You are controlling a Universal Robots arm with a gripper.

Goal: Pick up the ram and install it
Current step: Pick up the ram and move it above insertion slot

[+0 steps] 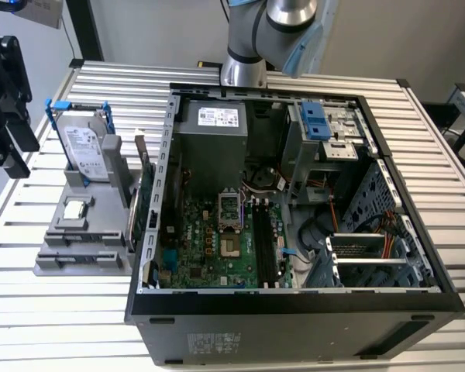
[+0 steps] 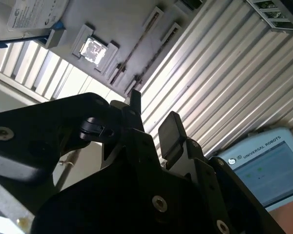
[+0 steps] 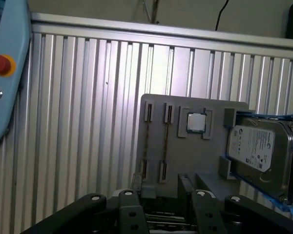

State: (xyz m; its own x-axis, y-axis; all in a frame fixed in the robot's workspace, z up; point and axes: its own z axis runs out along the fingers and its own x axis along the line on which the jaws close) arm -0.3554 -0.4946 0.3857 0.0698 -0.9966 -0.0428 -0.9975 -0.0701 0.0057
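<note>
1. At the exterior view's far left, my gripper (image 3: 160,181) hangs over the slatted table (image 3: 88,122). Its 2 fingers (image 3: 185,184) are spread apart with nothing pinched between them.
2. Next comes the grey holder (image 1: 54,260), lying flat on the table just beside the computer case.
3. The ram (image 3: 146,141) stands on edge in a slot of that holder (from above it is little more than a thin line). A second stick (image 3: 165,141) runs parallel just beside it. My fingertips are still well away from the 2 sticks and touch neither.
4. A CPU chip (image 3: 196,122) lies in a square recess of the holder, just beside the second stick.
5. A hard drive (image 1: 85,147) with blue clips stands upright in the holder's rear cradle.
6. A green expansion card (image 1: 143,205) stands on edge at the holder's side, next to the case wall.
7. The open computer case (image 1: 294,310) lies on its side with the motherboard (image 1: 209,240) facing up. The long black memory slots (image 1: 267,244) run just to the exterior view's right of the CPU socket (image 1: 231,248).
8. Furthest right inside the case sits a metal drive cage (image 1: 364,260).
</note>
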